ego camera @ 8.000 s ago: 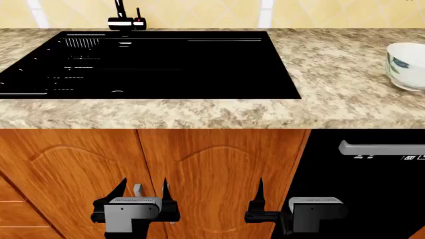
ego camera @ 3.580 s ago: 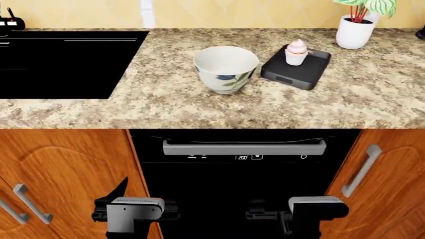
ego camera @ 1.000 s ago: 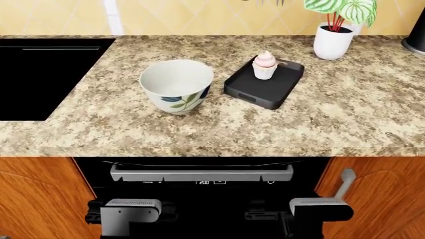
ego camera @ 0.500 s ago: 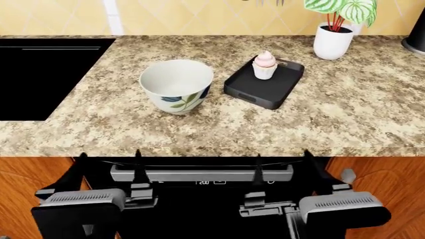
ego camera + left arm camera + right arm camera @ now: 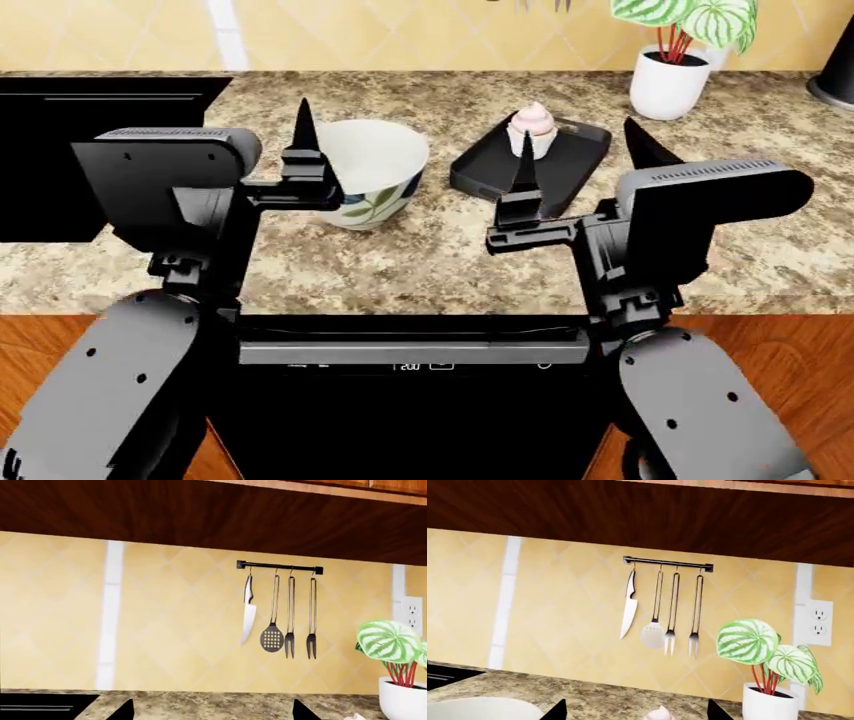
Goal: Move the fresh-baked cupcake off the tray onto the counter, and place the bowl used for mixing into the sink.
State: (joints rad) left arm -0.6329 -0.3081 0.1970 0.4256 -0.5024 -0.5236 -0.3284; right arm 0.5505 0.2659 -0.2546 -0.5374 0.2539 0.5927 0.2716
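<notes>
one cupcake (image 5: 533, 119), one bowl (image 5: 372, 172), one tray (image 5: 567, 160), four hanging utensils (image 5: 662, 608)

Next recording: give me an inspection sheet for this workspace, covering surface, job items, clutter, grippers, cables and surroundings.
Surface: speckled counter, bare in front of the bowl.
Job items: cupcake upright on the tray; bowl upright on the counter, beside the tray; sink at the far left.
Clutter: potted plant behind the tray; a dark object at the right edge, too cut off to name.
Grippers: left gripper and right gripper both raised, open, holding nothing.
Cables: nothing seen.
Surroundings: utensil rail with knife and tools on the yellow tiled wall; wall outlet; oven handle below the counter.
</notes>
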